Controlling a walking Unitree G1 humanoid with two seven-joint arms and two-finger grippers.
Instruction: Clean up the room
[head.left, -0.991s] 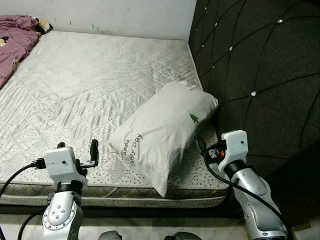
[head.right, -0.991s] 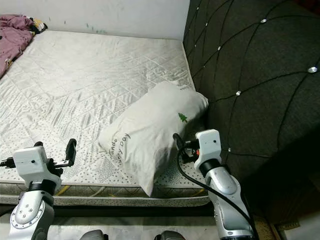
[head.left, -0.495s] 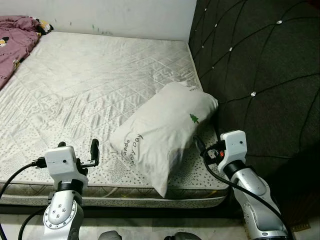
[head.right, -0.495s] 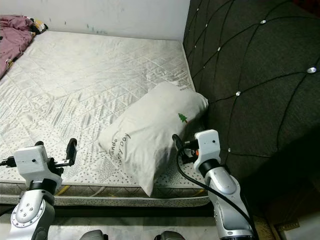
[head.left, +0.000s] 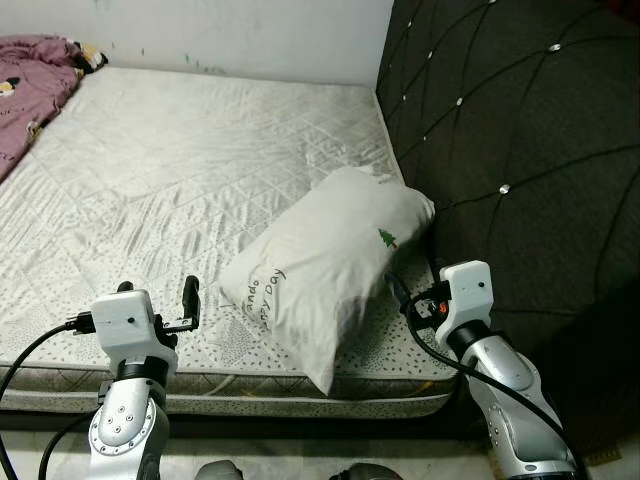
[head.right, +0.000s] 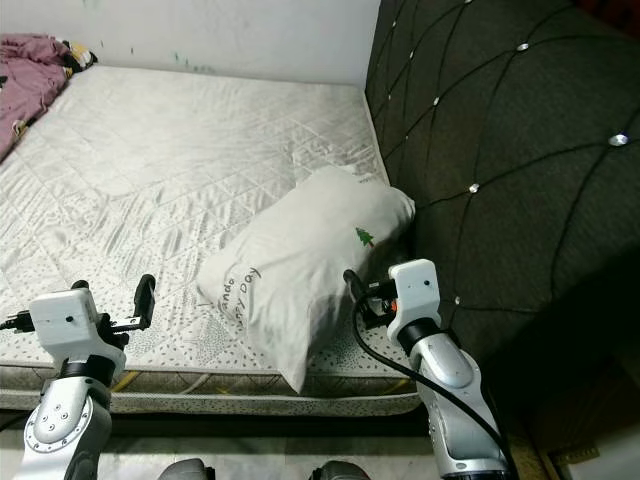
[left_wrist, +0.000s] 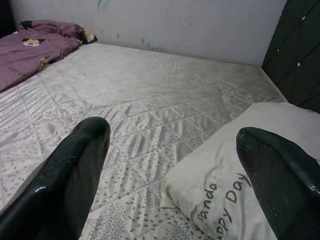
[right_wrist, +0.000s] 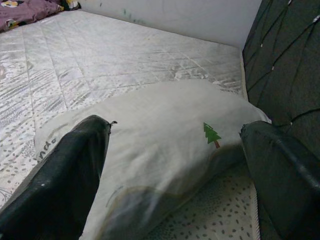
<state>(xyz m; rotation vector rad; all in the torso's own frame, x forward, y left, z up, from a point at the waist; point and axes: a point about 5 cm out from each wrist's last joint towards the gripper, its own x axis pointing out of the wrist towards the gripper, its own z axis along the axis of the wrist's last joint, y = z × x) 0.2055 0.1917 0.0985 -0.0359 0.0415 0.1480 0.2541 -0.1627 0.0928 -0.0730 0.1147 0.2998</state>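
While the pillow (head.left: 325, 270) lies askew at the mattress (head.left: 180, 170) corner beside the headboard (head.left: 520, 130), the right gripper (right_wrist: 170, 165) and left gripper (left_wrist: 170, 165), jaws apart, flank it, and a shallow pinch risks grabbing only loose fabric.

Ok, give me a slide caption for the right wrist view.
Open right gripper poised over a white pillow with a green tree print on the quilted mattress.

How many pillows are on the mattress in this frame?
1. The white pillow lies at the near right corner of the mattress, its far end against the dark headboard. The purple blanket at the far left could hide another.
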